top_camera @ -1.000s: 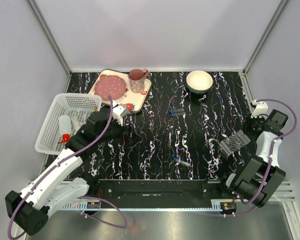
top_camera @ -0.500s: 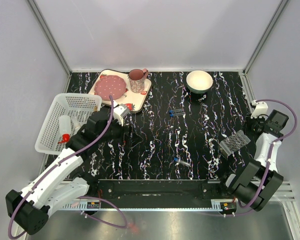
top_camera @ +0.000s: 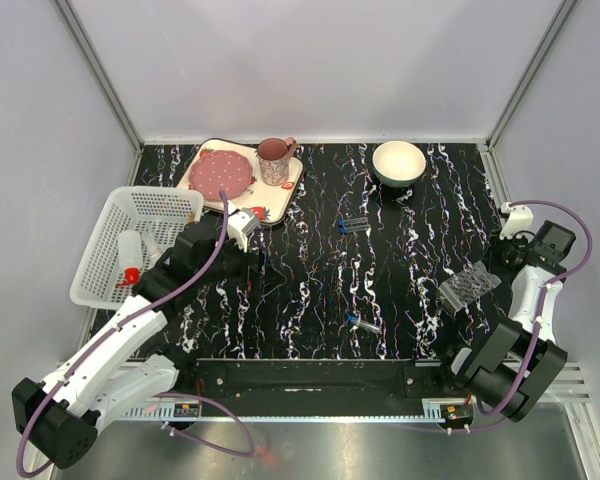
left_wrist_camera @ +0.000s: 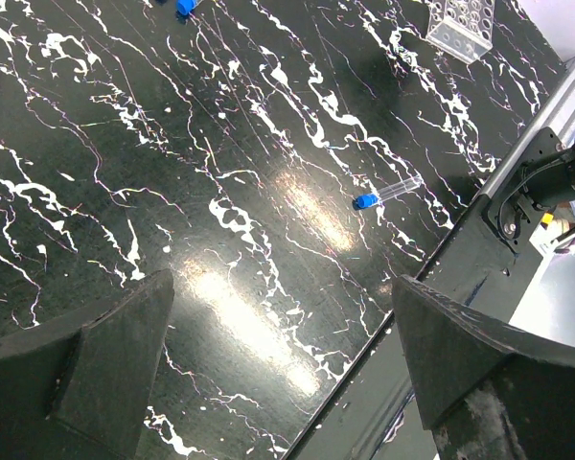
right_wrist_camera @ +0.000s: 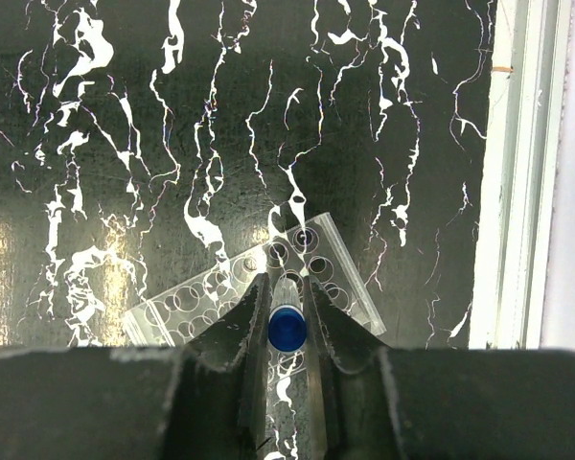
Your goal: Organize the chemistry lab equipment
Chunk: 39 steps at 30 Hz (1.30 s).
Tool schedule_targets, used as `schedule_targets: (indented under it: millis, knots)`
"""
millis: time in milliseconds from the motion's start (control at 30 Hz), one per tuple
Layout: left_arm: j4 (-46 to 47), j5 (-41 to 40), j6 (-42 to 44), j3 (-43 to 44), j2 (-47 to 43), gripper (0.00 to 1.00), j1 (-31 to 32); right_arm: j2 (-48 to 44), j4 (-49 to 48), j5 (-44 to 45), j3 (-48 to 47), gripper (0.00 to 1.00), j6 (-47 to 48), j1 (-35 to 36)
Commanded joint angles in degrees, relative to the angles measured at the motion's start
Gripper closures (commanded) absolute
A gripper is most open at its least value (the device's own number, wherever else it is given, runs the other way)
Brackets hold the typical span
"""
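Observation:
My right gripper [right_wrist_camera: 286, 286] is shut on a small blue-capped test tube [right_wrist_camera: 287, 328], which it holds upright just above the holes of the clear perforated rack [right_wrist_camera: 187, 309]. From above, the rack [top_camera: 469, 284] lies at the table's right, next to that gripper [top_camera: 507, 252]. Three more blue-capped tubes lie loose on the table, one near the front [top_camera: 363, 323] and two at mid-table [top_camera: 353, 226]. My left gripper [left_wrist_camera: 283, 355] hangs open over bare table, with the near tube [left_wrist_camera: 388, 192] ahead of it. A white squeeze bottle [top_camera: 130, 252] with a red nozzle lies in the basket.
A white mesh basket [top_camera: 150, 200] sits at the left edge. At the back stand a strawberry-print tray [top_camera: 283, 192] with a pink plate [top_camera: 222, 176] and cup [top_camera: 273, 160], and a white bowl [top_camera: 398, 162]. The table's right rail [right_wrist_camera: 517, 172] runs close to the rack.
The right arm has shifted slightly over the rack with the tube still in its grip. The left arm has barely moved.

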<state>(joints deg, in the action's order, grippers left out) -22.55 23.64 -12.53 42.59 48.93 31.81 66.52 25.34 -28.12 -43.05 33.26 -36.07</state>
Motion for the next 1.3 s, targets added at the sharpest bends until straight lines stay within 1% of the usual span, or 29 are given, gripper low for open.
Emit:
schedule_targets:
  millis: [0,200,500,633,800,900,933,1000,1033,1100,1233,1267]
  knots:
    - [3.1,1.3,-0.6,-0.1,0.0,0.01,-0.2,1.2,-1.4,-0.4,-0.3,0.79,0.9,-0.2]
    - [3.1,1.3,-0.4,-0.1,0.2,0.01,-0.2,2.6,-2.1,-0.6,-0.4,0.79,0.9,-0.2]
    - [3.5,1.7,-0.3,-0.1,0.6,0.01,-0.2,1.7,-3.8,-0.5,1.6,0.78,2.4,-0.2]
    - [3.7,1.8,-0.4,-0.4,0.7,0.01,-0.2,0.1,-5.0,-1.8,4.4,0.77,4.9,-0.2]
    - [3.9,1.9,-0.5,-0.6,0.8,0.01,-0.3,-2.9,-9.5,-2.0,8.7,0.76,6.6,-0.2]
    - [3.9,2.2,-0.4,-0.4,0.9,0.01,-0.2,-4.4,-11.4,-2.4,10.7,0.71,6.6,-0.2]
    - [3.9,2.3,-0.3,-0.4,1.0,0.01,-0.2,-4.7,-11.6,-2.5,11.2,0.66,6.6,-0.2]
    - [4.2,2.9,-0.3,-0.5,1.3,0.01,-0.2,-5.5,-11.9,-2.6,11.4,0.62,6.5,-0.2]
    - [4.3,3.2,-0.3,-0.5,1.3,0.01,-0.2,-5.5,-11.9,-2.6,11.4,0.58,6.4,-0.2]
    - [4.4,4.5,-0.2,-0.5,2.0,0.01,-0.2,-6.0,-11.1,-2.8,10.9,0.54,6.1,-0.2]
    - [4.5,6.2,-0.3,-0.2,3.2,0.01,0.0,-8.2,-7.1,-4.4,6.6,0.45,5.7,-0.2]
    - [4.5,6.5,-0.2,-0.1,3.6,0.01,0.1,-9.0,-5.1,-4.8,5.7,0.39,5.8,-0.2]
